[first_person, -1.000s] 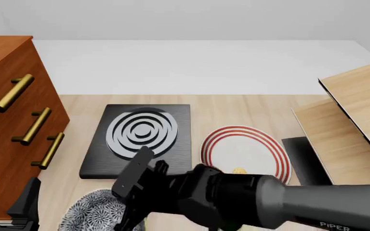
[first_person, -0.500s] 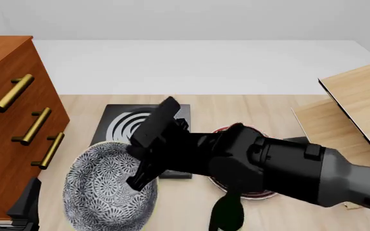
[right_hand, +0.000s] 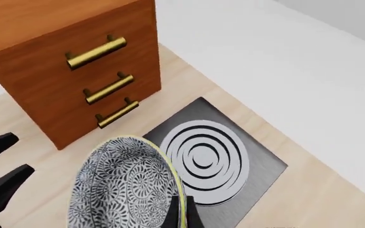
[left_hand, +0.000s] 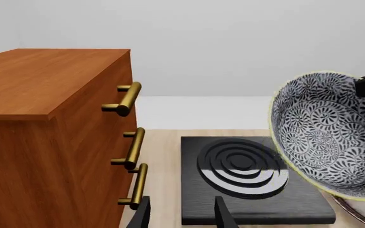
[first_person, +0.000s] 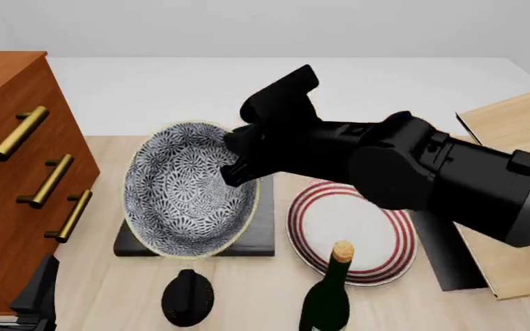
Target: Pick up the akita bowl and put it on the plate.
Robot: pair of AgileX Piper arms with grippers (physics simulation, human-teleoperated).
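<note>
Nearest edge of the table first: the left gripper (first_person: 12, 289) sits low at the near left corner, fingers spread apart and holding nothing. Just along that near edge stand a squat black object (first_person: 188, 298) and a dark green bottle (first_person: 328, 296) with a cork top, its neck overlapping the near rim of the plate (first_person: 389, 227). That plate lies flat, white with red rings, nothing on its face.

Further in, the right gripper (first_person: 237, 155) is clamped on the rim of the akita bowl (first_person: 187, 189), which hangs in the air, tipped on edge so its patterned inside faces us. It is empty. It hangs in front of the black slab (first_person: 263, 231), left of the plate and clear of it.

The right wrist view shows the slab's white rings (right_hand: 203, 159) almost fully, which the front view hides behind the bowl. The left wrist view shows the wooden drawer unit (left_hand: 55, 137) along the left edge, brass handles in a column. At the right edge lean pale wooden boards (first_person: 509, 179).
</note>
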